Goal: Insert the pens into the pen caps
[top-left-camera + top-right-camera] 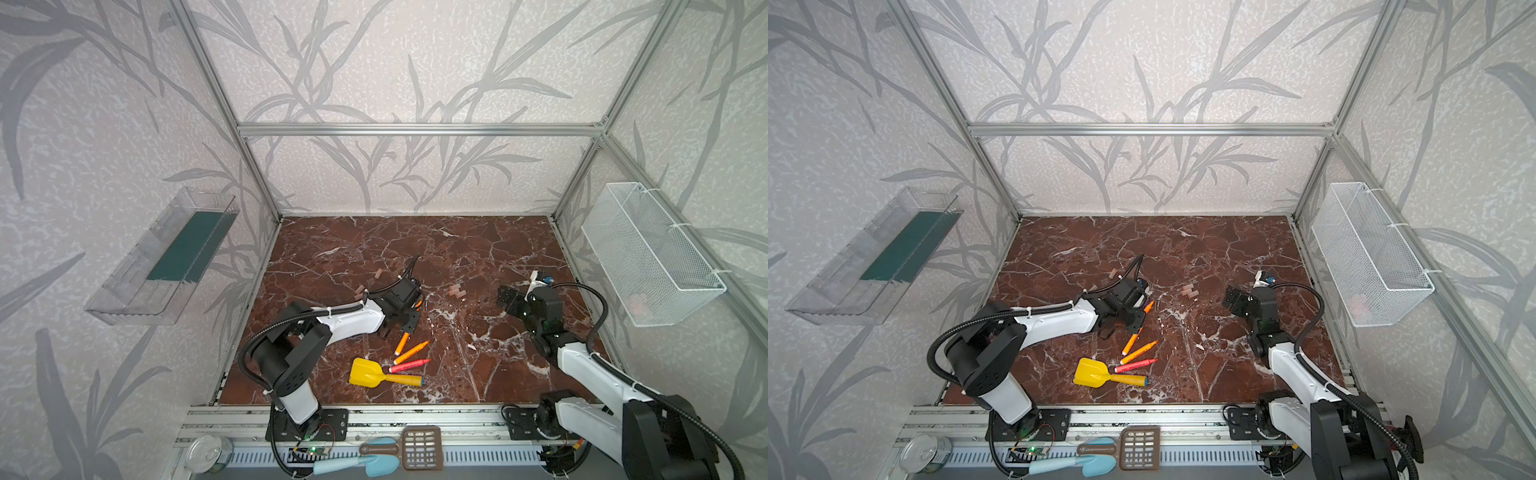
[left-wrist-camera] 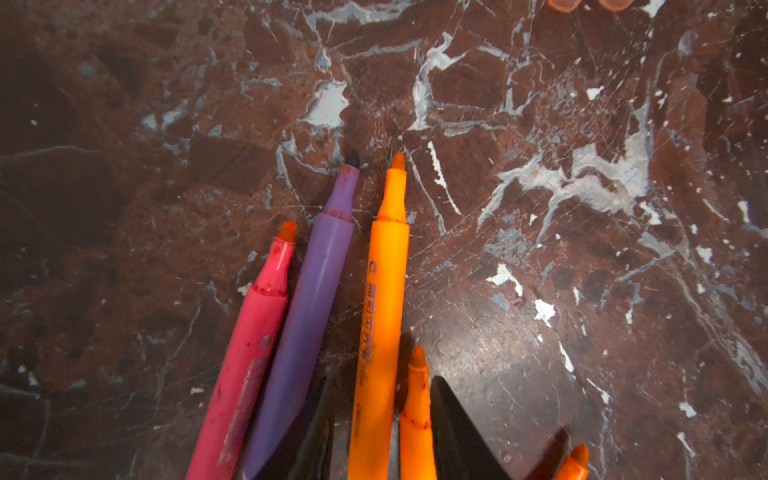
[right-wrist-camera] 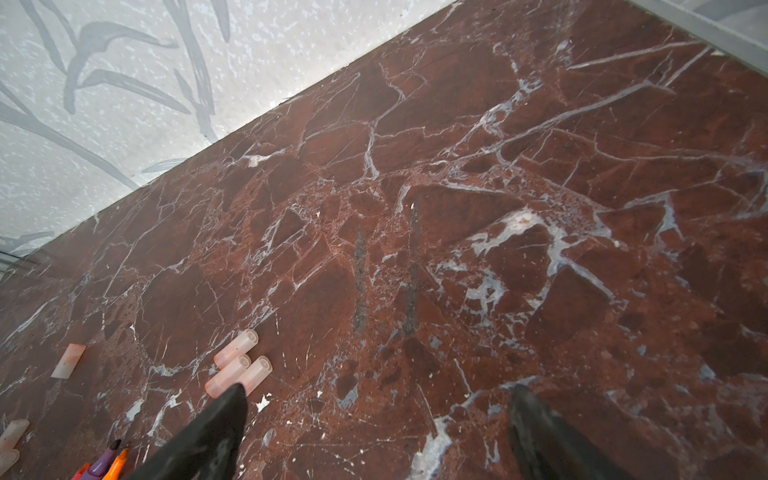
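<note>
Pink-red (image 2: 257,332), purple (image 2: 316,282) and orange pens (image 2: 384,291) lie side by side on the marble, tips uncapped. My left gripper (image 2: 384,378) is low over them, its jaws narrowed around the long orange pen and a shorter orange one (image 2: 417,399); a gap shows beside one finger. In both top views it (image 1: 399,320) covers most of these pens. Another orange pen (image 1: 411,352) and a pink-red one (image 1: 409,365) lie nearer the front. Three pen caps (image 3: 239,368) lie together beside my right gripper (image 3: 378,388), which is wide open over bare marble. A single cap and two side by side lie behind the left arm.
A yellow toy shovel (image 1: 374,374) lies just in front of the loose pens. A white wire basket (image 1: 652,257) hangs on the right wall and a clear tray (image 1: 166,257) on the left wall. Metal frame rails edge the marble floor (image 1: 457,365).
</note>
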{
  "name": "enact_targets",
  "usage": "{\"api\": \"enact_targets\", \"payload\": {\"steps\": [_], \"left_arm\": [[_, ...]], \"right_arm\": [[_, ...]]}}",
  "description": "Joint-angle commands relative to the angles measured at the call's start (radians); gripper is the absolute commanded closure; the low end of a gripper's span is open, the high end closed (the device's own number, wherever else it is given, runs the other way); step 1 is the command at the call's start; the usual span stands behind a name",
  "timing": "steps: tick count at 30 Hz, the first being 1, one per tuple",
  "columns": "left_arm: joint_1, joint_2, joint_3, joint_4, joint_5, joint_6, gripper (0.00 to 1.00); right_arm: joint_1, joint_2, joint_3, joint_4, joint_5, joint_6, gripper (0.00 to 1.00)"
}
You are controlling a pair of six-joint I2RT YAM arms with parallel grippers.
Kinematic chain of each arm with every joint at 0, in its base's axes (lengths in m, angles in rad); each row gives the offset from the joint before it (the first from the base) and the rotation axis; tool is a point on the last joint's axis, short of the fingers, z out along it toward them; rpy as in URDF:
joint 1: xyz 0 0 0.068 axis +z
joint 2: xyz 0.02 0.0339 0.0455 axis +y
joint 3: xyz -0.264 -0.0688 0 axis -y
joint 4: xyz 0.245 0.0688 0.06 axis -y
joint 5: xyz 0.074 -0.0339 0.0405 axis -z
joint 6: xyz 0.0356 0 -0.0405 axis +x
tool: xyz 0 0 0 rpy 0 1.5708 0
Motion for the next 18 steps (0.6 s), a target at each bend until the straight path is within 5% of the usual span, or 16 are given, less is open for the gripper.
{"api": "enact_targets", "payload": {"steps": [1,18], "left_arm": [[-0.003,0.037,0.039,-0.036,-0.022,0.006,0.63],[-0.002,0.131,0.11,-0.066,-0.062,-0.031,0.65]], "right_arm": [[0.001,-0.003,0.028,0.001,-0.003,-0.009,0.05],[0.001,-0.006,0.025,0.003,-0.007,-0.01,0.05]]}}
